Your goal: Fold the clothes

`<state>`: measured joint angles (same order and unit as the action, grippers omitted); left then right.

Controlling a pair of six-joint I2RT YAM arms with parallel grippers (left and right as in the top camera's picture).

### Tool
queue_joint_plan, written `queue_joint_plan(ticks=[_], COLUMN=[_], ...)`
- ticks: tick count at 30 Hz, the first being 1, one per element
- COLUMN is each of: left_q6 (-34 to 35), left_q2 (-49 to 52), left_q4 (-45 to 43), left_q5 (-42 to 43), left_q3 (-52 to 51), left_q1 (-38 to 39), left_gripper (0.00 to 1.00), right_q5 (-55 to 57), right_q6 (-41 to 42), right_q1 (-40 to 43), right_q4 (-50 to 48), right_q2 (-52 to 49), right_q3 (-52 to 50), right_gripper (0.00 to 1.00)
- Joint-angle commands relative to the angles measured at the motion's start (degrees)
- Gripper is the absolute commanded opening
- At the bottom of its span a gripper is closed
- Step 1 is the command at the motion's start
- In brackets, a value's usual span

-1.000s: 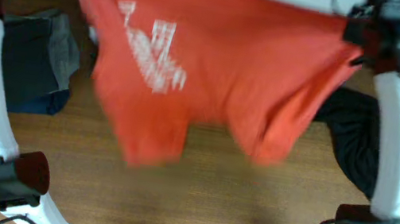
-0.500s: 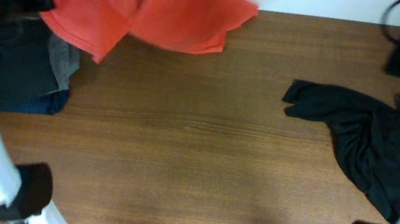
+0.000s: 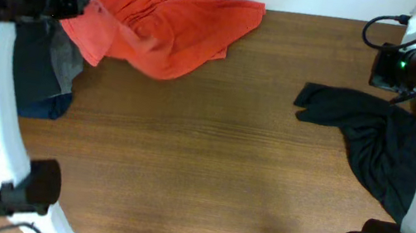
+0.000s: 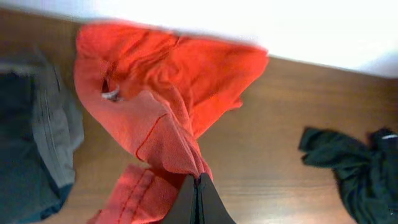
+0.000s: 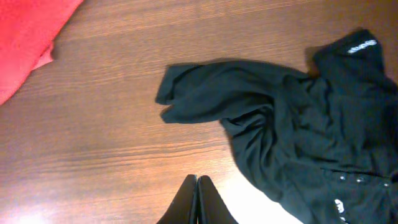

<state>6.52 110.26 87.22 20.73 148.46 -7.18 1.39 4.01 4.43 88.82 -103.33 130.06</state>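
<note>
Well, the left gripper (image 4: pixel 198 184) is pinching an edge of the red shirt (image 4: pixel 168 93), which lies bunched just ahead of it. The right gripper (image 5: pixel 198 184) is pressed together, holding nothing. The black shirt (image 5: pixel 292 118) lies ahead of it. One-handed pulling could crumple the red shirt more.

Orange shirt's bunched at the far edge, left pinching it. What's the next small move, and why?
Probably open the right gripper and reach for the free edge of the orange T-shirt, to spread it. It lies crumpled, pinched only by the left gripper; the right hangs shut, empty, beside the black shirt.
</note>
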Motion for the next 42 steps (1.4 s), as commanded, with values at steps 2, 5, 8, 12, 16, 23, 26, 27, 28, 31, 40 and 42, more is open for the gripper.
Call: queue_joint_plan(ticks=[2,5,8,12,16,23,26,27,28,31,40,42], left_q6=[-1.7,-1.6,-0.8,1.6,1.6,1.7,1.7,1.7,1.5,1.3,-0.6,-0.6], left_q2=[-12.4,-19.2,-24.9,-26.2,-24.0,-15.1,-11.2,-10.4,-8.8,-5.3,-11.1,-12.5], left_q4=[-4.3,-11.6,-22.2,-27.8,-26.9,-26.7,-25.0,-24.6,-24.1,-24.8,-29.5,-32.0], left_q5=[8.3,14.2,13.9,13.6,7.7,5.7,4.9,4.9,4.8,-2.0,-9.1,-10.1], left_q3=[3.7,3.7,3.7,3.7,3.5,3.5,3.5,3.5,3.5,3.5,3.7,3.7], left_q1=[0.1,0.1,0.1,0.0,0.1,0.1,0.3,0.5,1.2,3.8,13.8,15.2], left_gripper=[0.00,0.00,0.00,0.00,0.00,0.00,0.00,0.00,0.00,0.00,0.00,0.01], right_q5=[-5.2,-7.5,-7.5,-8.4,-8.2,-8.7,-8.6,-8.7,-8.7,-11.8,-13.2,-13.2], right_q6=[-2.4,-4.1,-5.3,-8.5,-9.8,-9.8,-9.8,-9.8,-9.8,-13.2,-14.7,-14.7], right_q1=[-0.3,-2.2,-7.7,-18.5,-25.9,-31.4,-32.6,-32.6,-32.6,-32.7,-34.6,-36.6], right_q4=[1.2,1.2,1.3,2.5,3.0,3.1,2.7,2.5,2.3,1.3,0.2,-0.8], right_q2=[3.2,6.0,9.2,10.8,10.8,10.7,10.5,10.3,10.1,9.9,9.9,9.8], right_q3=[0.2,0.2,0.2,0.2,0.2,-1.9,-5.4,-6.3,-8.0,-12.0,-12.9,-12.9], right_gripper=[0.04,0.05,0.09,0.22,0.41,0.43,0.43,0.43,0.43,0.43,0.43,0.43])
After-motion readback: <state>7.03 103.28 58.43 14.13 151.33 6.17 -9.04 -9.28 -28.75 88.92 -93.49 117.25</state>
